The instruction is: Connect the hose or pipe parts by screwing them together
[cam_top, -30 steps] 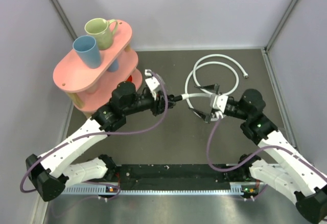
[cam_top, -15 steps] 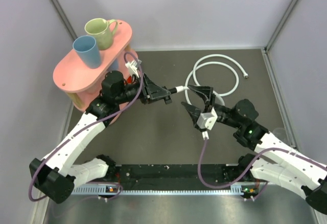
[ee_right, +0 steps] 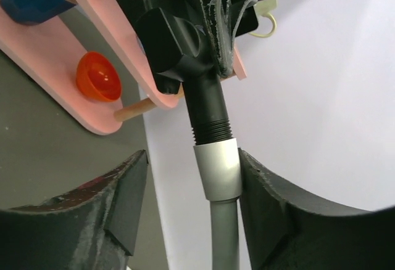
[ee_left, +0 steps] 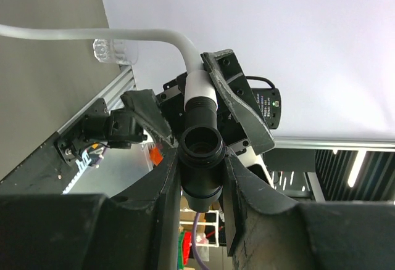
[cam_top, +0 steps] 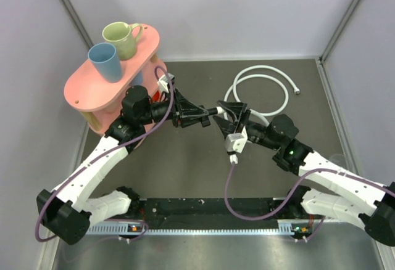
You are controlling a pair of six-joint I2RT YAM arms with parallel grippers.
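Tabletop (cam_top: 185, 171), dark grey, lies under my left claw (cam_top: 207, 115) clamping the connector (ee_right: 185, 54), while my right claw (cam_top: 229, 116) straddles the fitting (ee_right: 217, 171) unclosed, pale walls (cam_top: 247, 11) beyond.

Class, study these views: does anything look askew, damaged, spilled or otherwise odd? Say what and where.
Nothing is spilled or broken. One thing stands out: on the black T connector a band of thread shows bare beside the silvery fitting of the hose, so the joint looks not fully screwed.
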